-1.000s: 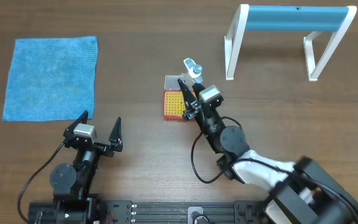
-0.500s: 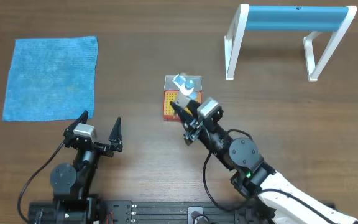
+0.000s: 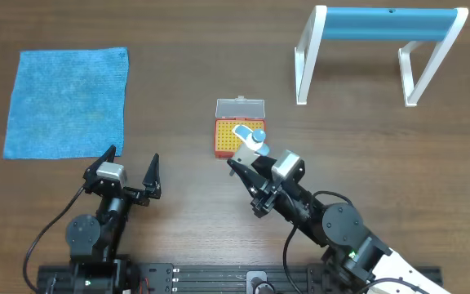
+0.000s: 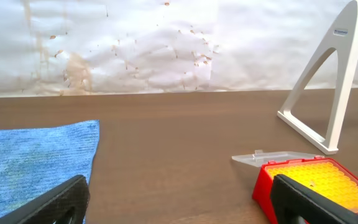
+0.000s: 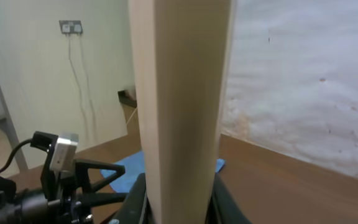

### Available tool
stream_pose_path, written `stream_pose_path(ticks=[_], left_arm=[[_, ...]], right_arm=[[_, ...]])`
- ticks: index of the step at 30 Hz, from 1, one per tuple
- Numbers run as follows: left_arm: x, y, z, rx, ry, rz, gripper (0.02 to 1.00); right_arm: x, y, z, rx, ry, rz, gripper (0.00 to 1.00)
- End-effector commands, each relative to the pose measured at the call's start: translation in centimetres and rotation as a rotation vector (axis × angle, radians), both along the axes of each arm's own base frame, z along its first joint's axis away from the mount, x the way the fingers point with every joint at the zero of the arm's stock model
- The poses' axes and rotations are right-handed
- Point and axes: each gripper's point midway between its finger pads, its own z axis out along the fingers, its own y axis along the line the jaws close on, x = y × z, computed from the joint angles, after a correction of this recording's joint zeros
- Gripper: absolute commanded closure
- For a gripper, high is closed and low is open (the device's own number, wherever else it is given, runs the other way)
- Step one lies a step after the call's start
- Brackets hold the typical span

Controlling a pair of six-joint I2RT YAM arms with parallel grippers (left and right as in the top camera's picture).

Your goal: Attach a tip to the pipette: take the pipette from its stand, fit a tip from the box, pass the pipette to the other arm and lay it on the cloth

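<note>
The right gripper (image 3: 250,170) sits at frame centre in the top view, clamped on the pipette (image 3: 250,136). The pipette's white and blue head shows against the right edge of the tip box (image 3: 225,137). In the right wrist view, the pipette body stands upright between the 2 fingers (image 5: 225,202). The tip box is open, with its clear lid (image 3: 240,107) lying flat just above it. The left gripper (image 3: 129,170), at lower left, has its 2 fingers spread apart and holds nothing. The cloth (image 3: 68,102) lies flat at upper left. The stand (image 3: 382,24) is at upper right.
</note>
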Motion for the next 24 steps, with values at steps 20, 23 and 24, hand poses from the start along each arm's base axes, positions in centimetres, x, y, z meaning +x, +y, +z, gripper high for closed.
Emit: stream_pose_path(ticks=[20, 23, 24], left_arm=[[0.01, 0.09, -0.15, -0.007, 0.005, 0.008, 0.077], [0.01, 0.09, -0.15, -0.007, 0.005, 0.008, 0.077], [0.01, 0.09, -0.15, -0.007, 0.005, 0.008, 0.077]], right_arm=[[-0.87, -0.13, 1.83, 0.056, -0.037, 0.031, 0.93], [-0.9, -0.15, 1.96, 0.062, -0.037, 0.032, 0.928], [-0.92, -0.18, 2.11, 0.074, -0.032, 0.035, 0.93]])
